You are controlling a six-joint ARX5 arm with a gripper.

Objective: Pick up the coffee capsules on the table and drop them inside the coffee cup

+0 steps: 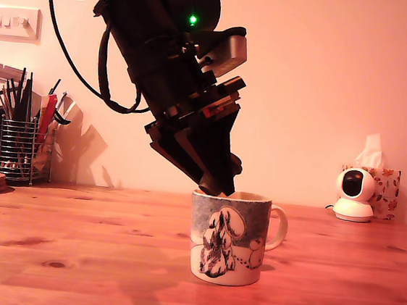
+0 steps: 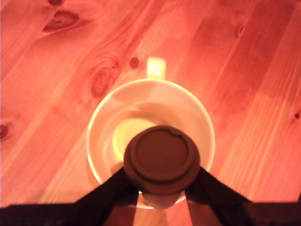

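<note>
Exterior view: black arm is leaning down from the upper left of the exterior view, a green light glowing on its upper housing; end effector [image 1: 222, 187] is pointing steeply down with its tips right at the rim of the coffee cup [image 1: 228, 239], on the side away from the handle. Cup is standing upright on the reddish wooden surface [image 1: 70, 248], handle toward the exterior view's right. Capsule is not making itself out here, hidden behind the dark tips. Wire mesh pen holder [image 1: 17, 149] is sitting far toward the exterior view's left, a small white camera [image 1: 355, 194] and a tissue box [image 1: 381, 189] toward the right, all well apart from the cup. Wrist view: looking straight down into the cup [image 2: 150, 136], pale inside showing. Dark coffee capsule [image 2: 161, 160] is sitting between the two fingers [image 2: 106, 190], flat round face toward the lens, hanging over the cup's open mouth, just inside the near rim. End effector [image 2: 161, 188] is pinching the capsule from both sides.
</note>
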